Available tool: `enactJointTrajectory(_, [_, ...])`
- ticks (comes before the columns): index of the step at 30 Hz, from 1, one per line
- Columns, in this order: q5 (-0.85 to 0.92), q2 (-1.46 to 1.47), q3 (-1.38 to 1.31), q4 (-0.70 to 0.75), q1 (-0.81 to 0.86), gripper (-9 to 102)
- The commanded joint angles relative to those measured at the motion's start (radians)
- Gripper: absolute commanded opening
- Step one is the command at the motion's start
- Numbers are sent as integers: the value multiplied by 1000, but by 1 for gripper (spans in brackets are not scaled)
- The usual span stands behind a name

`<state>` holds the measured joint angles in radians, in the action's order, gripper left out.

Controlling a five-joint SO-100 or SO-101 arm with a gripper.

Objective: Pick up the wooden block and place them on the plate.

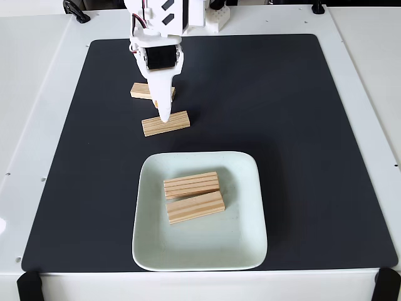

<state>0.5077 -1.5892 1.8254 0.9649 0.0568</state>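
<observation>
Two wooden blocks lie side by side at the centre of the mint-green plate (247, 241) in the lower middle of the frame: the upper block (192, 185) and the lower block (195, 207), long axes running left-right, right ends tipped slightly up. Upper left, a third block (178, 121) and a fourth block (141, 91) lie on the black mat (282, 125), likewise near-horizontal. The white claw (164, 116) points down over the third; whether it grips cannot be told. The mat covers a white desk (369, 75).
</observation>
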Motion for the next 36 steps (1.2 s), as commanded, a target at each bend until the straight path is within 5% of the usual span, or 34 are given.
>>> enactJointTrajectory(1, [9,-49,-2,8,-3,26])
enactJointTrajectory(36, [-2,163,-127,8,23,26])
